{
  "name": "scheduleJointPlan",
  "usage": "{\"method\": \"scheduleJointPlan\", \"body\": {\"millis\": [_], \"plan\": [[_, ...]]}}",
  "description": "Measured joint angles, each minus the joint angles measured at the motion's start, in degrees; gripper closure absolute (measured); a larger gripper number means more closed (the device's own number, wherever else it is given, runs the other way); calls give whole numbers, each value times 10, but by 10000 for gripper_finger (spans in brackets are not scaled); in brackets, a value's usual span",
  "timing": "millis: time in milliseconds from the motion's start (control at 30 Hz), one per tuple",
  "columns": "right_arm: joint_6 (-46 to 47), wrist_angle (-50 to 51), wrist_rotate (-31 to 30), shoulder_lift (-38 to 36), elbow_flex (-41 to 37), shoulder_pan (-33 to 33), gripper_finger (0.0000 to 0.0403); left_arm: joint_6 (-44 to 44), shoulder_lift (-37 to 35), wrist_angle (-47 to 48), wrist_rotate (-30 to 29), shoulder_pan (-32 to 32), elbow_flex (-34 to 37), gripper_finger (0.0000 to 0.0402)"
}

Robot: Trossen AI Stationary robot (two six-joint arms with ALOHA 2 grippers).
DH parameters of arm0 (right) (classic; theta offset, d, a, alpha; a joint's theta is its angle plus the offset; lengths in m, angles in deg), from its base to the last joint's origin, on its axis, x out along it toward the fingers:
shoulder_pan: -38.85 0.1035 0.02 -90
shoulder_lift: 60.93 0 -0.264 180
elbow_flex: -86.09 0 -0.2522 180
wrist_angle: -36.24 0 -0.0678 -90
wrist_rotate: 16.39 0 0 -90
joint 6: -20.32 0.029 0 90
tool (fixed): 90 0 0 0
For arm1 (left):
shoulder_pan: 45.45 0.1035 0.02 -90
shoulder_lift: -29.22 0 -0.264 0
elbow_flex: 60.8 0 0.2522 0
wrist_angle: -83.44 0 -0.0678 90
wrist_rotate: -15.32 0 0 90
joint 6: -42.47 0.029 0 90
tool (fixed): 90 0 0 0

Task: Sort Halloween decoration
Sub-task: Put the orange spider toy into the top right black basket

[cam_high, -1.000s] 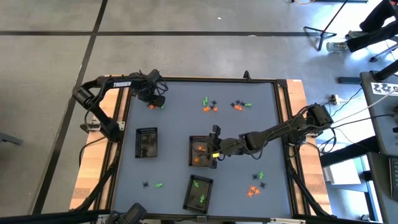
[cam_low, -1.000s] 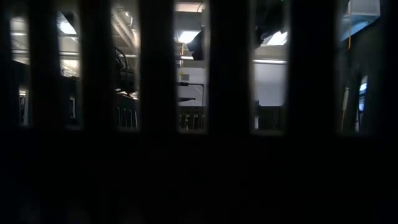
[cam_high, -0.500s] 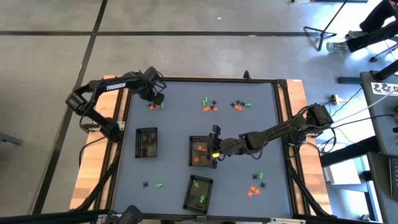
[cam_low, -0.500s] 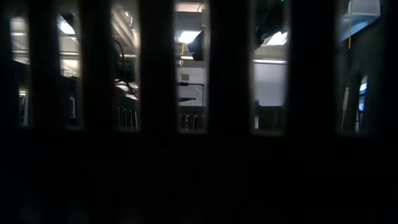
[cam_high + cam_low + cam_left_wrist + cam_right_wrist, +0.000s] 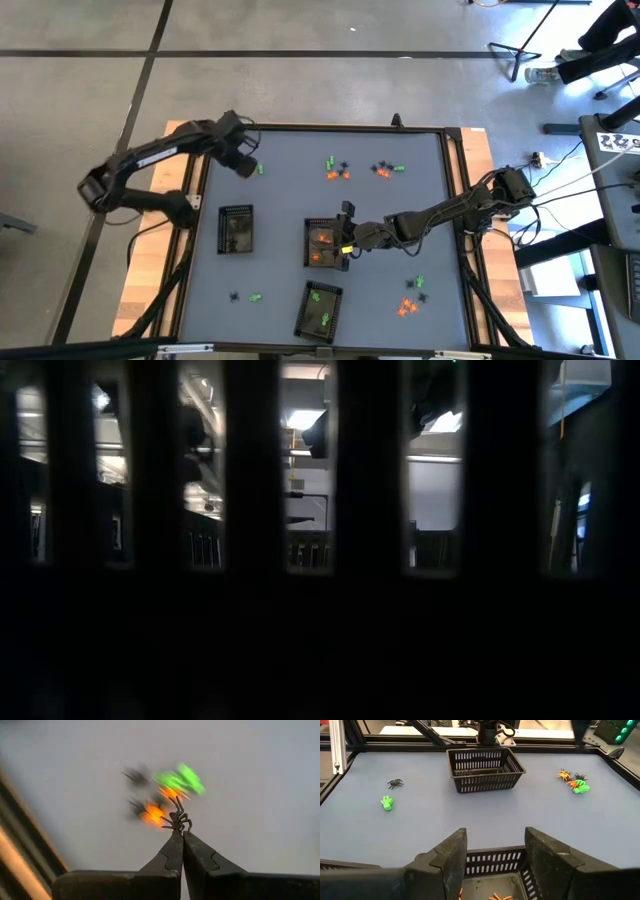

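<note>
A grey table (image 5: pixel 290 205) seen from above held three small dark slatted trays and scattered clusters of tiny orange, green and black Halloween trinkets. The left gripper (image 5: pixel 181 831) hovered above the table's far-left corner, its two fingers pressed together on a small black plastic spider (image 5: pixel 176 818), lifted clear of the surface; below it lay a blurred cluster of orange, green and black pieces (image 5: pixel 165 790). The right gripper (image 5: pixel 495 847) reached to the middle of the table and hung directly over the centre tray (image 5: pixel 326 243), its fingers spread apart and holding nothing, with orange pieces (image 5: pixel 499 896) lying in the tray under it. Past it stood the left-hand tray (image 5: pixel 485 768), with a green trinket (image 5: pixel 386 802) and a black spider (image 5: pixel 395 783) loose on the table nearby. A third tray (image 5: pixel 320 309) near the front edge held green pieces. The low view was almost wholly blocked by dark bars.
</note>
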Motion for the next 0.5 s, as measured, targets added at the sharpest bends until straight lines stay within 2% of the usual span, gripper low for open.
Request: {"method": "scheduleJointPlan", "body": {"millis": [100, 233, 400, 500], "plan": [[-11, 0, 0, 0, 0, 0, 206, -31, -49, 53, 11, -77, 0, 401], [-12, -4, 0, 0, 0, 0, 206, -112, -97, 103, 13, -216, 0, 401], [-12, -12, 0, 0, 0, 0, 206, -242, -111, 99, 4, -406, 0, 401], [-10, -12, 0, 0, 0, 0, 206, -286, -105, 99, -13, -495, 0, 401]]}}
